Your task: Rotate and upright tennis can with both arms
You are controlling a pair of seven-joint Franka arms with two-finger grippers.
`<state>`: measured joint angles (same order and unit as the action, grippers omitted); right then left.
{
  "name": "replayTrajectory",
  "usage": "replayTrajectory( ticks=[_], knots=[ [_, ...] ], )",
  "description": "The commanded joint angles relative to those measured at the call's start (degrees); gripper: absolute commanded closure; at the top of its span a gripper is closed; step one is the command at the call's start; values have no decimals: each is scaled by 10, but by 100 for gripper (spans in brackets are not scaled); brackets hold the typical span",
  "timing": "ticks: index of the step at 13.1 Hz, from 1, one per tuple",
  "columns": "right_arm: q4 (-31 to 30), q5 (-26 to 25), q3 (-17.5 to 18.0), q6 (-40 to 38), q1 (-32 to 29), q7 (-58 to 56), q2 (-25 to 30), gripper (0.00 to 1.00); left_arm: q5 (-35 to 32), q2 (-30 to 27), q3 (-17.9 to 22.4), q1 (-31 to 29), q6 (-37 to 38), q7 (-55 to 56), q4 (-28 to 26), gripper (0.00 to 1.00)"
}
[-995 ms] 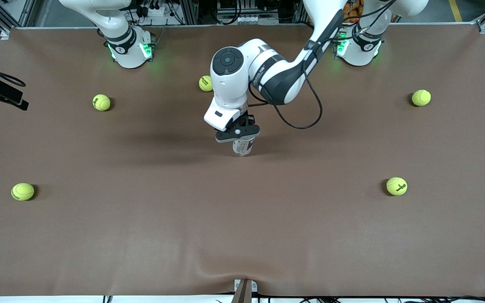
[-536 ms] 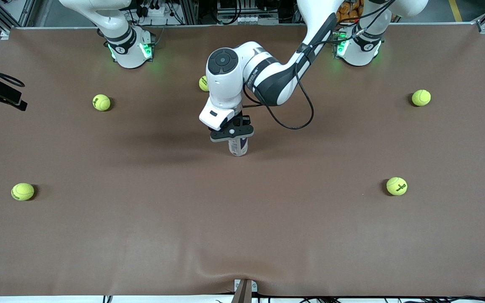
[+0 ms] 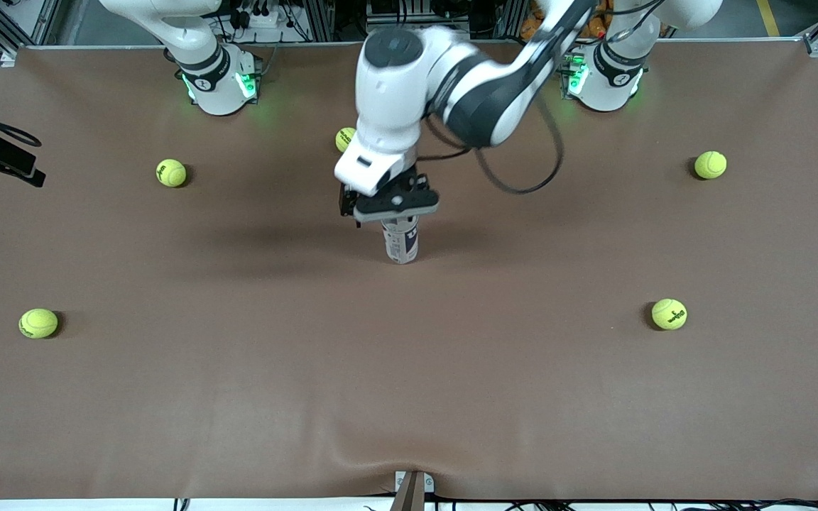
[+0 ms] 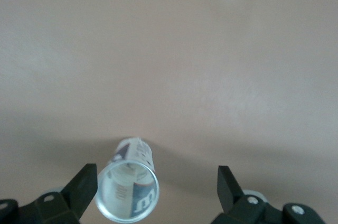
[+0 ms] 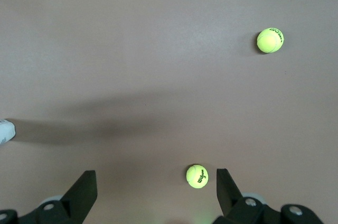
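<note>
White, with navy and red label graphics, the tennis can stands upright on the brown table near its middle, its open silvery rim facing up. Directly over the can hangs the left gripper, fingers spread wide and clear of the can's wall. High over the right arm's end of the table waits the right gripper, its fingers equally wide apart and empty. Five yellow-green tennis balls lie scattered around the can.
</note>
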<state>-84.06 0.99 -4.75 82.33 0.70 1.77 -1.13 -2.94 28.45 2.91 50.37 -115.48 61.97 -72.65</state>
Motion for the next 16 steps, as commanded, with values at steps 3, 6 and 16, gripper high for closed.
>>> replayTrajectory(
  ticks=[3,6,16],
  knots=[
    [6,-4,-5,-3,7,9,0,0,-9,-98,1,-82,102,1,-23,0],
    [6,-4,-5,-3,6,9,0,0,-8,-136,0,-147,173,-98,-23,0],
    [7,-6,-6,-2,4,9,0,0,-8,-270,-2,-355,291,-363,-123,0]
  ],
)
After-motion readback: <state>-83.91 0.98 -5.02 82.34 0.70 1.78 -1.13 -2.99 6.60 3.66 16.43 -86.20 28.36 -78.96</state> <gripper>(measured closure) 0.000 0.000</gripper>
